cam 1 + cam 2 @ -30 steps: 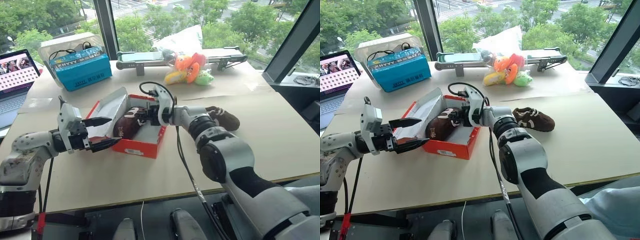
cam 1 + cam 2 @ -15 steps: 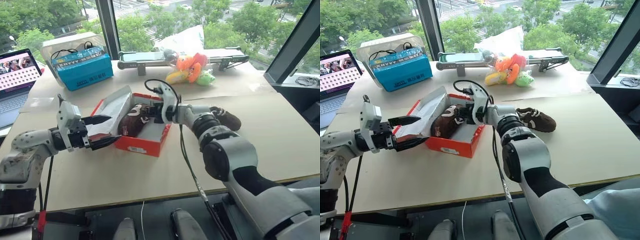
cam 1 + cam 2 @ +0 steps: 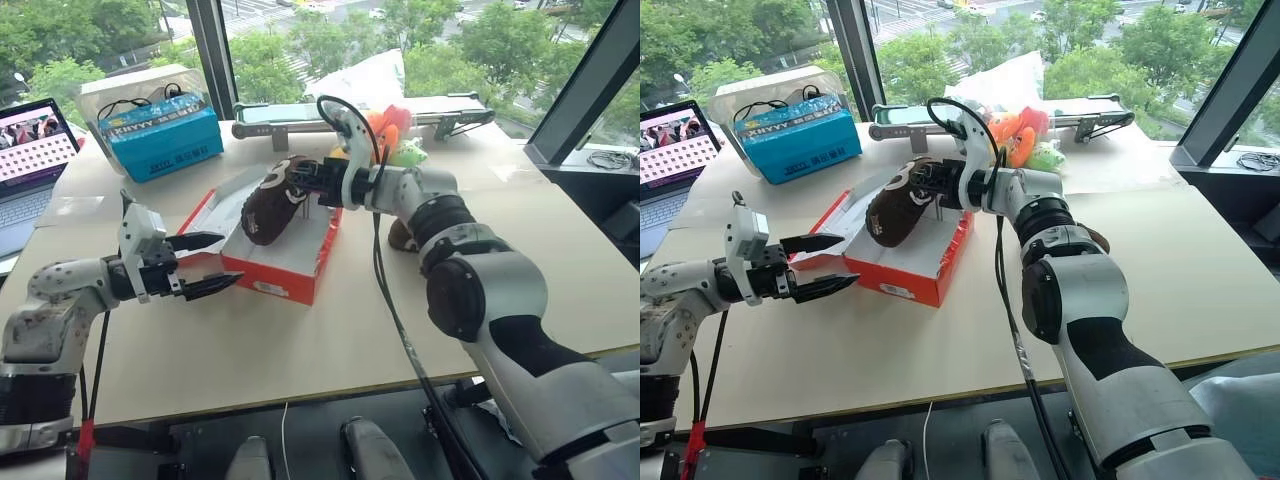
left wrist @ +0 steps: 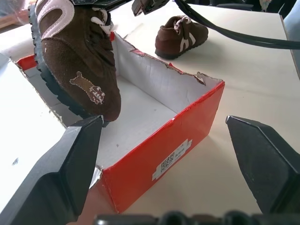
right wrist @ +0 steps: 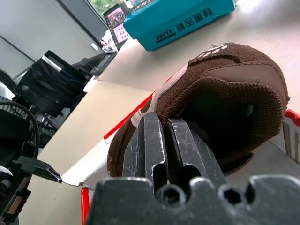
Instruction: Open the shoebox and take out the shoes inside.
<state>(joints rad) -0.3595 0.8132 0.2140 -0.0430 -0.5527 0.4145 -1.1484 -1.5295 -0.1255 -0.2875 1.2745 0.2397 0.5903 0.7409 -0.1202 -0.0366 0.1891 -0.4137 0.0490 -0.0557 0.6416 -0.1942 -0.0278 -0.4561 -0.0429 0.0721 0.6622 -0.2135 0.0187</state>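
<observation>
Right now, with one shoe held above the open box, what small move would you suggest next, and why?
Probably carry the held shoe sideways, clear of the shoebox, toward the other shoe on the table. The right end effector grips its collar, its toe hangs over the box, and the left end effector waits open beside the box.

Right gripper (image 3: pixel 322 187) raised with fingers clamped (left gripper (image 3: pixel 212 264) spread wide).

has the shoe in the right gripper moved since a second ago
Yes. The shoe, pinched in the right gripper, has risen out of the shoebox: earlier it lay low inside the walls, now it hangs above the rim.
</observation>
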